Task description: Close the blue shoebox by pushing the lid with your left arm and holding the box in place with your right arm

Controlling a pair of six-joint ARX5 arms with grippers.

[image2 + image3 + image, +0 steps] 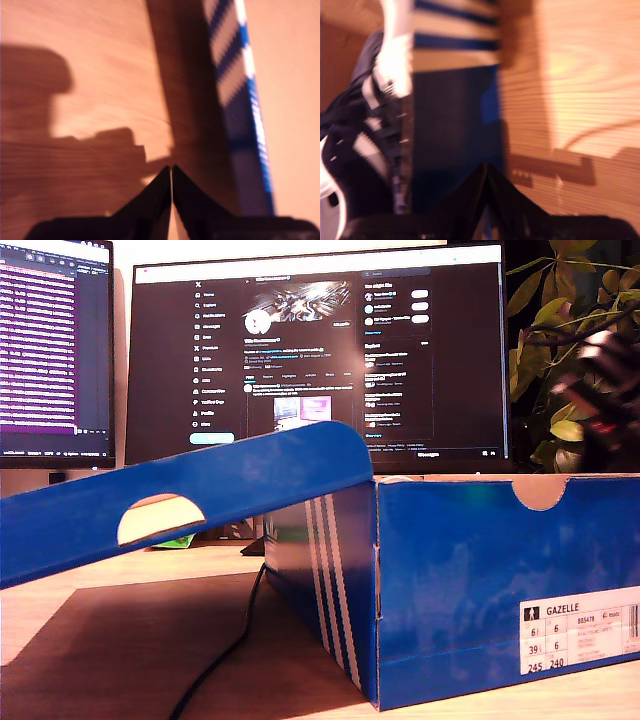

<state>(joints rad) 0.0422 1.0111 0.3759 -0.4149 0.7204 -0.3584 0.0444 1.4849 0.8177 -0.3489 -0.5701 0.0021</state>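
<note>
The blue shoebox with white stripes stands on the wooden table at the exterior view's right. Its lid is raised and slopes down toward the exterior view's left. A blurred arm hangs above the box at the exterior view's right; which arm it is cannot be told. My first gripper is shut and empty over bare wood, beside the striped box. My second gripper is shut and empty above the blue box wall, with a dark laced shoe inside.
Two lit monitors stand behind the box. A leafy plant is at the exterior view's back right. A black cable runs across the table under the raised lid.
</note>
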